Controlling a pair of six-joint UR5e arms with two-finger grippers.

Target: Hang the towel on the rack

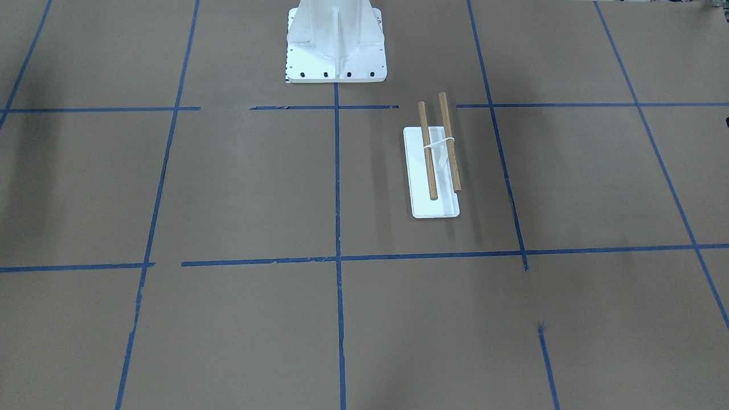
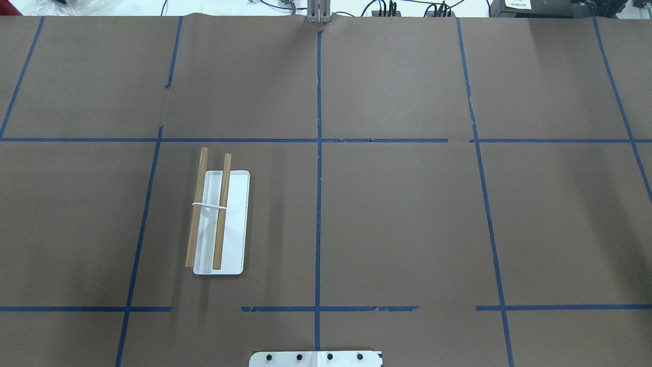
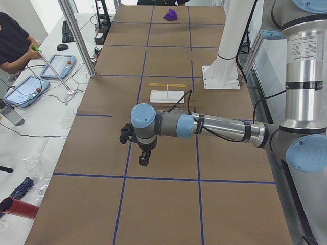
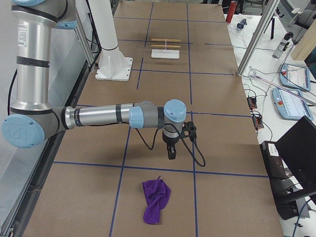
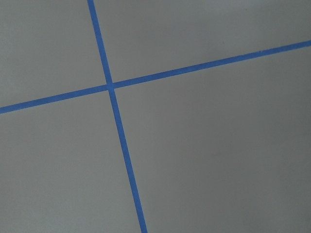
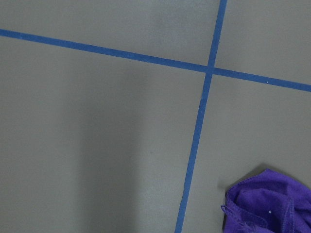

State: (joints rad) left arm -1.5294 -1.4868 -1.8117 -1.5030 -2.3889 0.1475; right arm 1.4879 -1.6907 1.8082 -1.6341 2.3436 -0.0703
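Note:
The rack has two light-brown dowels on a white support over a flat white base. It stands on the robot's left half of the table and shows small in both side views. The purple towel lies crumpled on the paper at the right end, also in the right wrist view and far off in the exterior left view. My right gripper hangs above the table just short of the towel. My left gripper hangs over the left end. I cannot tell whether either is open or shut.
The white bolted pedestal stands at the robot's side of the table. Blue tape lines cross the brown paper. A person with tablets sits beyond the far edge, by metal posts.

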